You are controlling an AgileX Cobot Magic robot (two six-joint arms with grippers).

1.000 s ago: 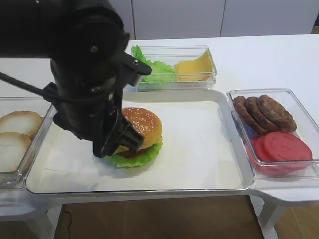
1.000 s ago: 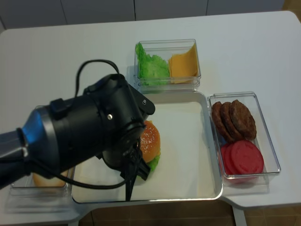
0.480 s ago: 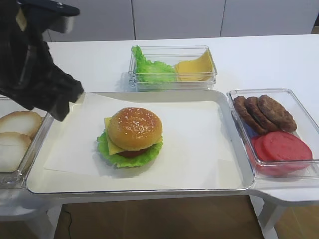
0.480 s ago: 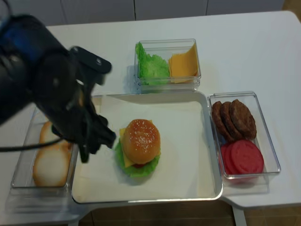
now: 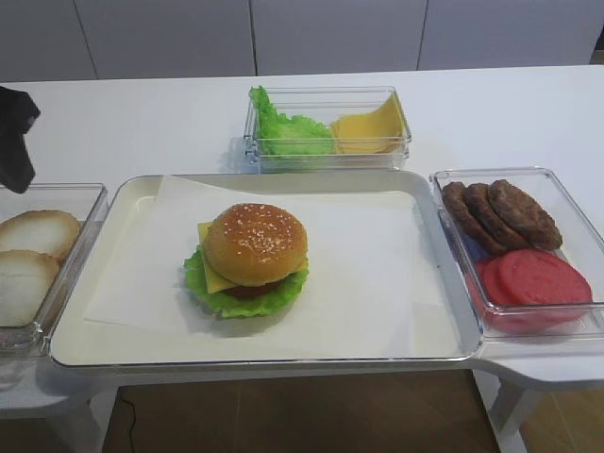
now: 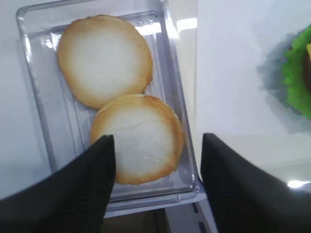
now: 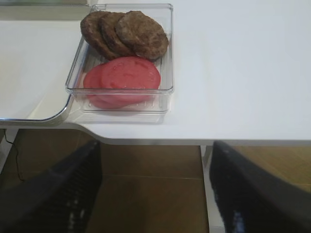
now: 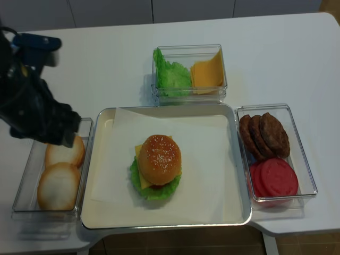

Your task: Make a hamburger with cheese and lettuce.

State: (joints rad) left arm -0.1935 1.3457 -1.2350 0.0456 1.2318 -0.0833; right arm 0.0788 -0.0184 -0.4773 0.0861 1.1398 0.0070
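The hamburger (image 5: 247,259) sits on white paper (image 5: 377,274) in the big tray (image 5: 444,354), a bit left of the middle. It looks all done. The lettuce (image 5: 241,297) is at the bottom, so its frill sticks out at the front and left. The cheese (image 5: 209,266) lies under the bun top, and one yellow corner pokes out on the left. A bit of red-brown filling shows between them. Nothing touches the burger, so it stands by itself.

The left gripper (image 6: 155,189) is up over the box of pale bun halves (image 6: 104,60), well away from the burger. Its two dark fingers (image 6: 73,194) stand wide apart with nothing between them. I think it is out of the way because its job is finished.

The right gripper (image 7: 154,187) hangs past the table edge, near the box with patties (image 7: 125,34) and red slices (image 7: 121,77). It is wide too and holds nothing.

The spare leaves (image 5: 288,132) and spare yellow slices (image 5: 370,127) wait in the box behind the tray, easy to reach.
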